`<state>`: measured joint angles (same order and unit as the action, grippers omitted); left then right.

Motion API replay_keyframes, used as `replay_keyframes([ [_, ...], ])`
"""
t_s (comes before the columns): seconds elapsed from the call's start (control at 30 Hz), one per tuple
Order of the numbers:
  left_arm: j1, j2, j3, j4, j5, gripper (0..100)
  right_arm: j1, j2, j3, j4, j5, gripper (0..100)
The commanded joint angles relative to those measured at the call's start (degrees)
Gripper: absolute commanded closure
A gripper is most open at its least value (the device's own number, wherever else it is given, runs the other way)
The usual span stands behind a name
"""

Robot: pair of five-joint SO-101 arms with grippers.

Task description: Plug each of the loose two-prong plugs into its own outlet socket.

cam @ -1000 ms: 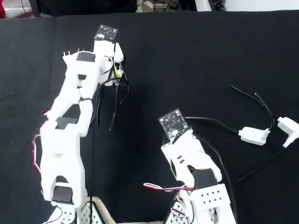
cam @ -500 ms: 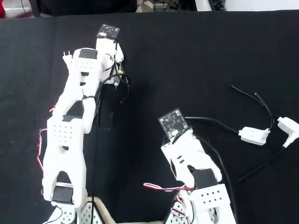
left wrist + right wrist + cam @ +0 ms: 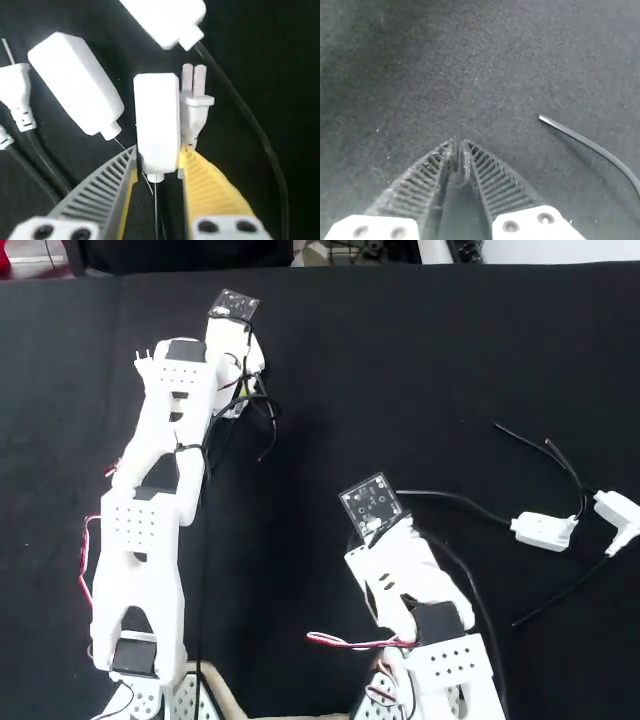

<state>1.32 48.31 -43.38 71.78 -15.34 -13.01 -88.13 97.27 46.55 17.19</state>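
Observation:
My left gripper [image 3: 157, 154] is shut on a white outlet socket block [image 3: 156, 117], clamped between the grey and yellow fingers. A white two-prong plug [image 3: 196, 102] lies right against that block, prongs pointing away from me. Nearby lie a second socket block [image 3: 75, 82], a third socket block [image 3: 167, 17] and another plug [image 3: 15, 95]. From above, the left arm [image 3: 160, 460] stretches toward the back of the table. My right gripper [image 3: 458, 145] is shut with nothing in it, low over bare black cloth. A socket block [image 3: 543, 530] and a plug [image 3: 617, 510] lie at the right.
Black cloth [image 3: 420, 360] covers the whole table. Thin black cables [image 3: 545, 455] loop around the socket and plug at the right, and one cable [image 3: 590, 145] runs past my right gripper. The right arm [image 3: 410, 580] stands at the front middle. Loose wires [image 3: 262, 430] hang by the left gripper.
The left arm has stretched a little farther back, and the black cables hanging under its gripper have drawn up and in. The right arm has not moved.

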Motion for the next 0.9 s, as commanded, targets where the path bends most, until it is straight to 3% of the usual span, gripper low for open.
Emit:
replay_keyframes([
  [0.0, 0.4, -0.79, -3.3, 0.44, -0.44, 92, -0.35, -0.04, -0.22, 0.18, 0.44, 98.6],
  [0.27, -0.22, 2.73, -5.67, 0.53, -0.44, 93, -0.35, -0.04, -0.22, 0.18, 0.44, 98.6],
  [0.33, -0.31, 2.73, -7.52, 3.52, -0.35, 98, -0.35, -0.04, -0.22, 0.18, 0.44, 98.6],
  [0.73, 0.22, 2.11, -22.99, 29.1, 1.67, 97, -0.35, -0.04, -0.22, 0.18, 0.44, 98.6],
  [0.87, 0.31, -0.44, -20.62, 29.27, 3.08, 97, -0.35, -0.04, -0.22, 0.18, 0.44, 98.6],
])
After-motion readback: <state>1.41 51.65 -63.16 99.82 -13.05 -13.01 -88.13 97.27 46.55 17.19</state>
